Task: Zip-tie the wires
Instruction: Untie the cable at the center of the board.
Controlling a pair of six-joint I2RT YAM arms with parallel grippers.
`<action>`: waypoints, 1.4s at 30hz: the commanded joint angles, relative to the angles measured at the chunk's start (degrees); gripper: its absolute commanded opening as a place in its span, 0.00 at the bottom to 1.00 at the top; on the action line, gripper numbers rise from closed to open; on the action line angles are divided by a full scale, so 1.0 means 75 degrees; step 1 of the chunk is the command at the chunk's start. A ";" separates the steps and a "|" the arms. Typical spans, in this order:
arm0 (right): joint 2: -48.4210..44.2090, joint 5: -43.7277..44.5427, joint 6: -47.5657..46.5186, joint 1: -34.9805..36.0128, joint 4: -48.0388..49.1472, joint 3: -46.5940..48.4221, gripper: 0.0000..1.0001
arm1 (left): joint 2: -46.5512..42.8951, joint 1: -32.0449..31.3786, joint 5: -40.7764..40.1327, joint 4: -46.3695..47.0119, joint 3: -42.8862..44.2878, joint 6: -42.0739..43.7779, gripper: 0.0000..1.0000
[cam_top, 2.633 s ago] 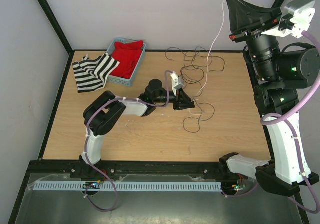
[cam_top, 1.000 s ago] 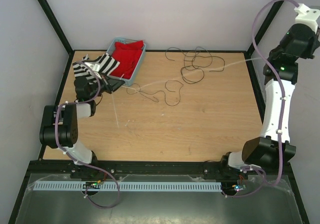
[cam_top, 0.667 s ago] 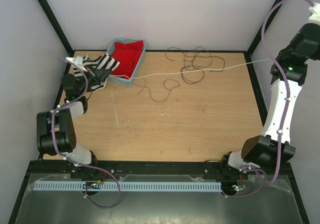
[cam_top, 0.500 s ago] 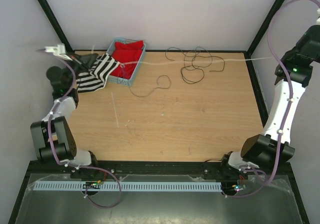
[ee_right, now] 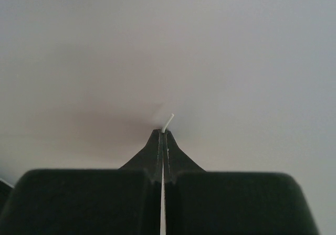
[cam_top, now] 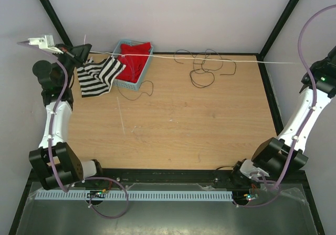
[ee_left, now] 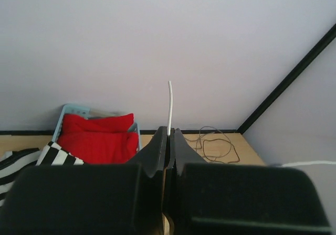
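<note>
A pale wire (cam_top: 210, 59) is stretched taut above the table's far side, from my left gripper (cam_top: 83, 50) at the far left to the right edge of the top view. My left gripper (ee_left: 168, 133) is shut on it, with a short white end (ee_left: 169, 104) sticking out past the tips. My right gripper (ee_right: 163, 134) is shut on the other end, facing a bare wall; it is out of the top view. The dark wires (cam_top: 202, 70) lie looped at the far middle, with one strand (cam_top: 144, 91) by the basket. The zip tie (cam_top: 121, 114) lies flat, left of centre.
A blue basket (cam_top: 128, 84) with a red cloth (cam_top: 134, 59) stands at the far left, with a striped cloth (cam_top: 97, 75) beside it. Black frame posts rise at both back corners. The right arm (cam_top: 307, 114) leans against the right wall.
Both arms swung outward, the left up to the far-left corner and the right out of frame. The pale wire was pulled straight, and a dark strand was dragged left toward the basket.
</note>
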 commanded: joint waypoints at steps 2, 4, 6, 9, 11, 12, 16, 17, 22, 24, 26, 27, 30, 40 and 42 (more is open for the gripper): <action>-0.0409 -0.0900 0.0952 -0.0293 -0.0213 -0.0305 0.00 | 0.0200 -0.0393 0.0045 -0.0714 0.0787 0.0342 0.00; -0.0748 -0.1618 0.1571 -0.0293 -0.0295 -0.0715 0.00 | 0.0184 -0.1189 0.0001 -0.0748 0.0883 0.0992 0.00; -0.1069 -0.2273 0.2083 -0.0290 -0.0508 -0.1096 0.00 | 0.0152 -0.2094 -0.0356 -0.0821 0.0891 0.1634 0.00; -0.1593 -0.3393 0.2602 -0.0295 -0.0630 -0.1831 0.00 | 0.0338 -0.3194 -0.0562 -0.0913 0.1111 0.2049 0.00; -0.1953 -0.4372 0.3043 -0.0282 -0.0588 -0.2444 0.00 | 0.0592 -0.3741 -0.0552 -0.0985 0.1377 0.2166 0.00; -0.2126 -0.4761 0.3255 -0.0273 -0.0476 -0.2797 0.00 | 0.0776 -0.4018 -0.0541 -0.1004 0.1534 0.2225 0.00; -0.2427 -0.6547 0.4373 -0.0091 0.0187 -0.4074 0.00 | 0.1317 -0.5089 -0.0657 -0.1143 0.2149 0.2725 0.00; -0.2404 -0.6900 0.4498 -0.0004 0.0331 -0.4316 0.00 | 0.1445 -0.5326 -0.0771 -0.1211 0.2301 0.2872 0.00; -0.1874 -0.7587 0.4594 0.0331 0.0227 -0.4593 0.37 | 0.2128 -0.5927 -0.1147 -0.1502 0.2922 0.3189 0.00; -0.1775 -0.7869 0.4675 0.0489 0.0112 -0.4363 0.54 | 0.2358 -0.6054 -0.1374 -0.1705 0.3102 0.3189 0.00; -0.1856 -0.7946 0.4686 0.0866 0.0102 -0.4260 0.68 | 0.2475 -0.6244 -0.1638 -0.1936 0.3215 0.3462 0.00; -0.1939 -0.7953 0.4681 0.1087 0.0122 -0.4244 0.76 | 0.2502 -0.6367 -0.1847 -0.2031 0.3241 0.3673 0.00; -0.2226 -0.8260 0.4875 0.1708 0.0354 -0.4396 0.81 | 0.2571 -0.6720 -0.2238 -0.2377 0.3386 0.4094 0.00; -0.3518 -0.9410 0.7481 0.4237 0.3568 -0.6324 0.80 | 0.2780 -0.7708 -0.3630 -0.3534 0.3973 0.4702 0.00; -0.3488 -0.9258 0.7557 0.4844 0.3654 -0.6461 0.78 | 0.2807 -0.7787 -0.3763 -0.3591 0.4008 0.4652 0.00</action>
